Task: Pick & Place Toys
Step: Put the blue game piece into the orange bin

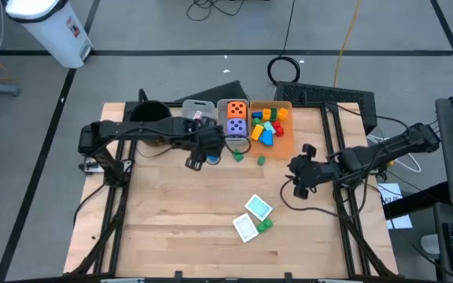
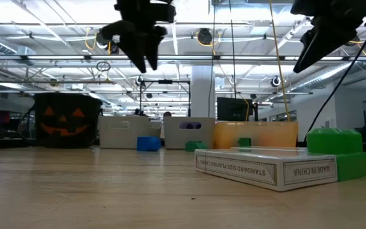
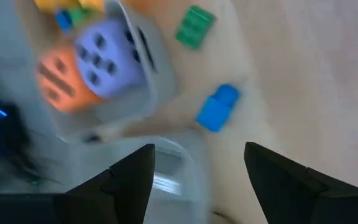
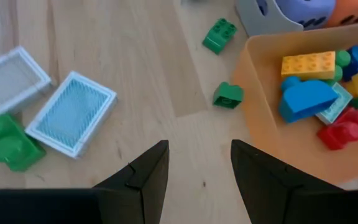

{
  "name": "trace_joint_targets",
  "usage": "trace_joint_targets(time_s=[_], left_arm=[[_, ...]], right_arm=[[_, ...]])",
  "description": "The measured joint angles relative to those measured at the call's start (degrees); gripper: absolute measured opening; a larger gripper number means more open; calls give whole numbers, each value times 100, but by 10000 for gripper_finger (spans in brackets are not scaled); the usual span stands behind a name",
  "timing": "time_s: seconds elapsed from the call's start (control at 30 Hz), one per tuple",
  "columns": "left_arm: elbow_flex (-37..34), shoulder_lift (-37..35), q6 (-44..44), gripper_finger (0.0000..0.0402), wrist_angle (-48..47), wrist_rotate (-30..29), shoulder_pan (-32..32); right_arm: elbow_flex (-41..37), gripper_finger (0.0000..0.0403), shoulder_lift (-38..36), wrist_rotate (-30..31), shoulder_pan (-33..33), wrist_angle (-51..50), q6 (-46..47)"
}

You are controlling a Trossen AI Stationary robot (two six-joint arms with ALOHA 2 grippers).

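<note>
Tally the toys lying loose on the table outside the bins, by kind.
Green blocks: 3
Blue block: 1
Card decks: 2 (one teal, one white)
Total: 6

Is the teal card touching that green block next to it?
Touching. The right wrist view shows the teal card meeting the green block at a corner, with no gap.
</note>
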Motion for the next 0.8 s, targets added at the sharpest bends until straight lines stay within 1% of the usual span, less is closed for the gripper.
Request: trace_joint_targets(time_s=[0.07, 0.1, 0.2, 0.27, 0.37, 0.53, 0.63, 0.73, 0.8], left_arm=[[0, 0, 639, 255, 290, 0, 63], [0, 0, 829, 255, 409, 115, 121], [-28, 0, 1048, 255, 594, 775, 362], [-201, -7, 1151, 255, 714, 1203, 598], [-525, 4, 1596, 255, 722, 1560, 938], [-1170, 4, 2733, 255, 1054, 1763, 1199], [-1511, -4, 3309, 255, 1551, 1836, 1201], [-1789, 4, 3493, 255, 2042, 1922, 1194], [-1985, -4, 3564, 255, 2408, 1965, 1200]], right_arm=[[0, 164, -54, 0, -3, 1, 201], [0, 164, -74, 2, -3, 4, 309], [0, 164, -73, 2, -3, 48, 698], [0, 164, -64, 2, -3, 48, 1089], [0, 164, -33, 114, -10, 111, 1730], [0, 164, -35, 177, -40, 216, 2571], [0, 164, -25, 352, -37, 258, 2965], [0, 164, 1, 573, -36, 286, 3281], [0, 164, 39, 608, -38, 353, 3364]])
